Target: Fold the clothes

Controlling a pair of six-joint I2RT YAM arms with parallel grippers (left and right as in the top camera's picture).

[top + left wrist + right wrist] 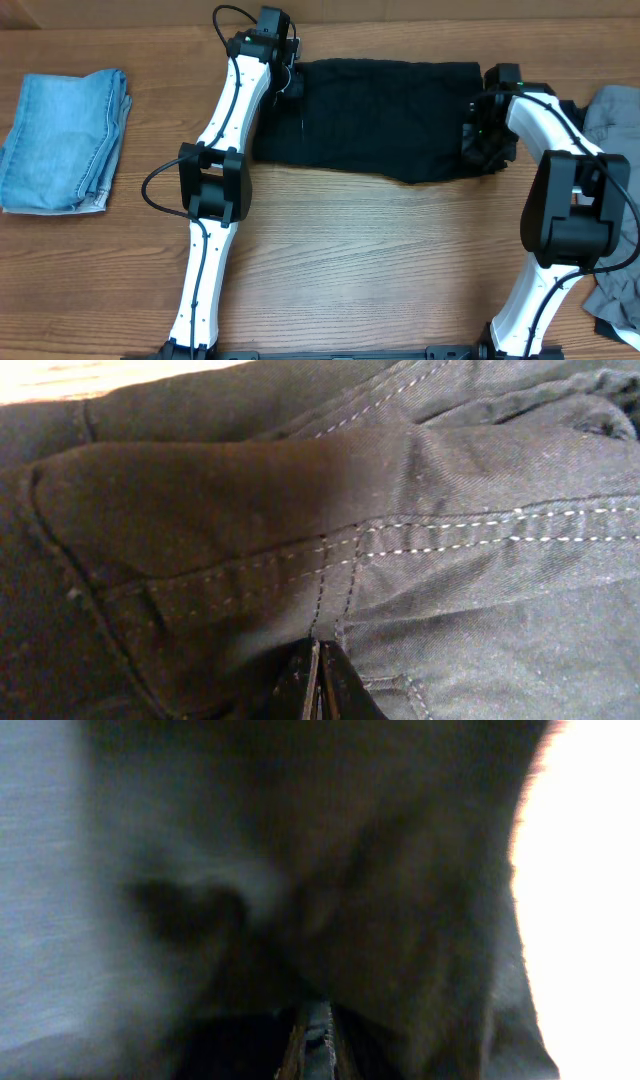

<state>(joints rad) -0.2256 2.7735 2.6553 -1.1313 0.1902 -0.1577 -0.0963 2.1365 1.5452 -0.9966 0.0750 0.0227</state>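
A black garment [370, 120], folded into a wide band, lies across the far middle of the table. My left gripper [290, 80] is at its left end, shut on the black fabric [400, 560] near a white-stitched seam; its fingertips [318, 680] are pressed together. My right gripper [478, 125] is at the garment's right end, shut on a pinch of dark cloth [400, 900] between its fingers [315, 1040]. The right wrist view is blurred and close.
A folded pair of light blue jeans [65, 140] lies at the far left. A grey garment [609, 91] lies heaped at the right edge, partly under the right arm. Bare wooden table [370, 270] fills the front middle.
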